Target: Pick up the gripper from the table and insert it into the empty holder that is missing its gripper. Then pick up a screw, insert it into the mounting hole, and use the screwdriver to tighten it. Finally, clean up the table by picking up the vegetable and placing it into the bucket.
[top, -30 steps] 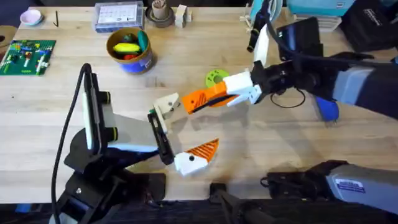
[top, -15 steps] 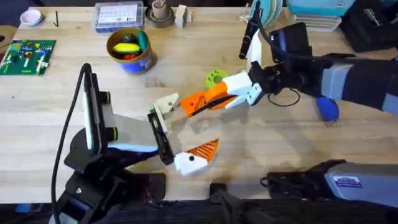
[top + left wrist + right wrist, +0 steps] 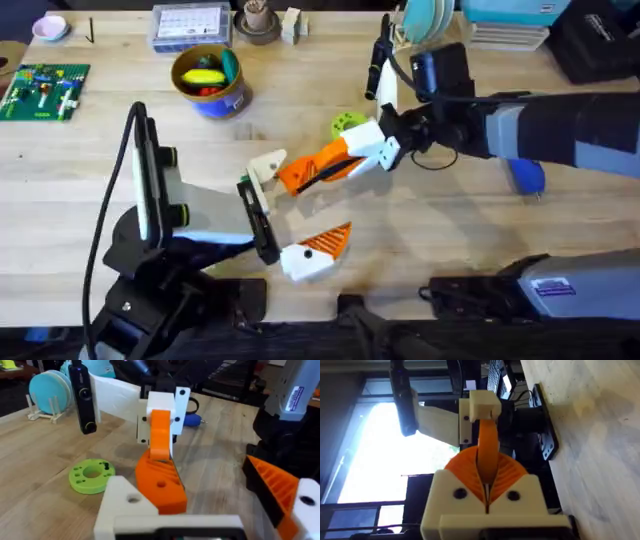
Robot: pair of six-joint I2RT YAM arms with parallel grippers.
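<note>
Right arm: stretched in from the worktop's [image 3: 450, 230] right edge, forearm lying low and nearly level across the far half, wrist turned toward the middle. Right claw [image 3: 318, 168] narrow, orange ribbed pads [image 3: 512, 472] pinched on the gripper [image 3: 161, 487], carried clear of the wood with its thick end leading. Pressed close against the holder's [image 3: 125, 505] side there; seated or not, cannot tell. On the holder's flat face, the mounting hole [image 3: 133, 499], dark and round.

Left arm: risen from its base at the near left corner, folded back on itself, wrist pointing to the middle of the worktop. Left claw [image 3: 310, 200] wide: on one side the bare white holder, on the other, well apart, a white mount with its orange ribbed tip [image 3: 277, 487], lower and nearer the front edge.

Just beyond the right claw, toward the far edge, a flat lime-green disc [image 3: 345, 125] lying on the wood. Near the right edge, partly under the right forearm, the screwdriver [image 3: 527, 178].

Bucket [image 3: 218, 104] upright toward the far left of the worktop, well apart from both claws; inside, small toy pieces in yellow, red, green and teal, too small to tell apart. Along the far edge, a clear lidded box [image 3: 190, 25] and, in the far left corner, a small pink bowl [image 3: 48, 27]
</note>
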